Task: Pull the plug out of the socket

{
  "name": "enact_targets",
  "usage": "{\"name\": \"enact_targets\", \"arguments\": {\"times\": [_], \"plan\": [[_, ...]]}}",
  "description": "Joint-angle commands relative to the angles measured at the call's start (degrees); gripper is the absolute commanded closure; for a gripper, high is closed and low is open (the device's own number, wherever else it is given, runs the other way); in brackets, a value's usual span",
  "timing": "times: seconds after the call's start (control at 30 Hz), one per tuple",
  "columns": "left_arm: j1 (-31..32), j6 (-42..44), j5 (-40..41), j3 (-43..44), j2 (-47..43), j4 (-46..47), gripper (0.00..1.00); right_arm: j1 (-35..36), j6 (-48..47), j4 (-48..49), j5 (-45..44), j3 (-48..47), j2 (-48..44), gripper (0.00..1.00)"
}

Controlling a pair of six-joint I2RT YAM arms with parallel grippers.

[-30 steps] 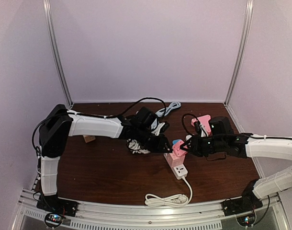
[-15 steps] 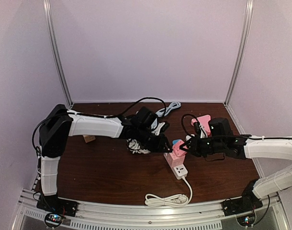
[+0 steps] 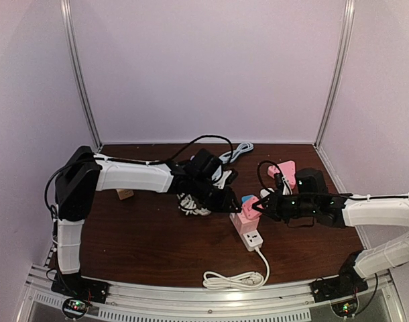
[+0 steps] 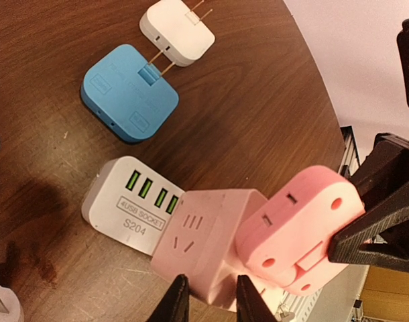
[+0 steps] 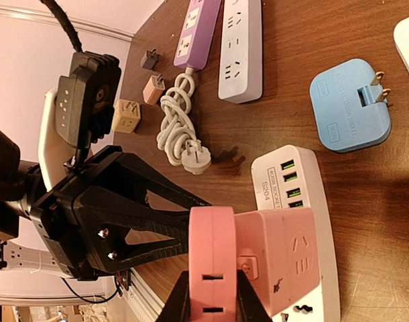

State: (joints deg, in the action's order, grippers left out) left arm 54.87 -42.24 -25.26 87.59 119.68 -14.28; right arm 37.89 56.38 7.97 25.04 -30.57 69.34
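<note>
At table centre, on strip point(image 3: 252, 239), pink socket point(image 4: 206, 236) is sitting with pink plug point(image 5: 212, 249) pressing flush against its side. Left gripper point(image 4: 210, 296) is pinching socket; right gripper point(image 5: 214, 300) is clamping plug, fingers tight on both faces.

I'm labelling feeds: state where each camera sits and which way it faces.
Top external: above and behind the robot, looking down at the table; left arm and right arm meet over the white power strip.
Left wrist: on that arm, facing along the left gripper at the pink cube socket and pink plug.
Right wrist: on that arm, facing along the right gripper at the pink plug; left gripper shows.
Both wrist views share the blue adapter.
</note>
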Motion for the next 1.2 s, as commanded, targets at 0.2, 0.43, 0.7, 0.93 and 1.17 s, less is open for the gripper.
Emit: {"name": "enact_targets", "arguments": {"times": [0.2,0.43,0.7,0.93,1.17], "plan": [[0.76,1.35,3.60,0.08,3.10,-4.89,0.78,0.02,2.40,6.04,-0.96,0.24,-4.47,0.99],[0.83,1.38,3.68,0.19,3.11,-4.90,0.78,0.07,0.48,2.20,-2.20,-2.24,-5.87,0.98],[0.94,1.63,3.59,0.94,3.19,-4.89,0.78,0.01,-1.37,-1.56,-2.72,-4.98,-5.70,0.99],[0.96,2.19,2.54,4.98,2.22,-4.92,0.78,-0.16,-8.15,-21.06,-14.68,-12.70,-5.44,0.99],[0.95,3.23,2.78,12.89,0.80,-6.76,0.75,-2.83,-11.54,-34.33,-26.35,-15.87,-4.90,1.00]]}}
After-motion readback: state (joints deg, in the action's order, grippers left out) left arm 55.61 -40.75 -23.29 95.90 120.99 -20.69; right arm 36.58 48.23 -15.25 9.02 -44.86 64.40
